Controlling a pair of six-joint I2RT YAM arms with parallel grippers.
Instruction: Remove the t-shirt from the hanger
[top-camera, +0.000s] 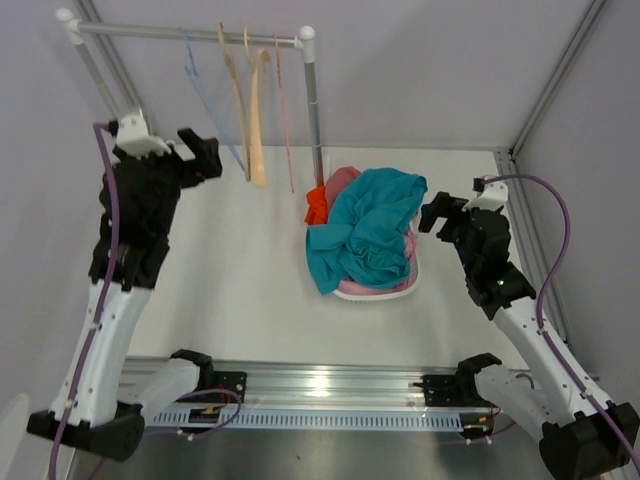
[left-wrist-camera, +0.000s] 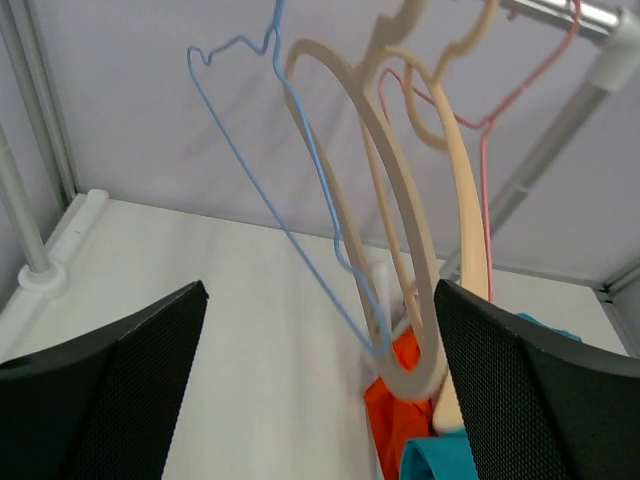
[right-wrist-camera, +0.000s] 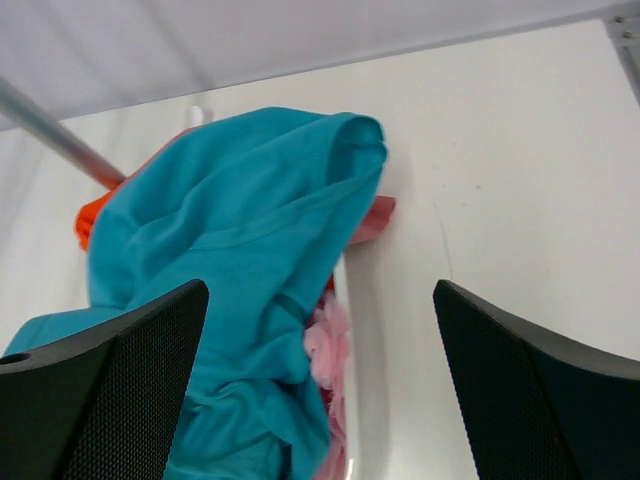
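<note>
Here, the teal t-shirt lies heaped on the basket, on top of a pink garment and an orange garment, with no hanger in it. The hangers on the rail are bare: a blue wire hanger, two beige hangers and a pink wire hanger.

The left gripper, fingers spread and empty, hovers just beside the blue one. The right gripper, likewise spread and empty, sits near the basket's right side.

Probable hazards: a left-arm sweep could hook a wire hanger off the rail, and the shirt's overhanging fold could slide onto the table. The upright post stands between the hangers and the basket.
</note>
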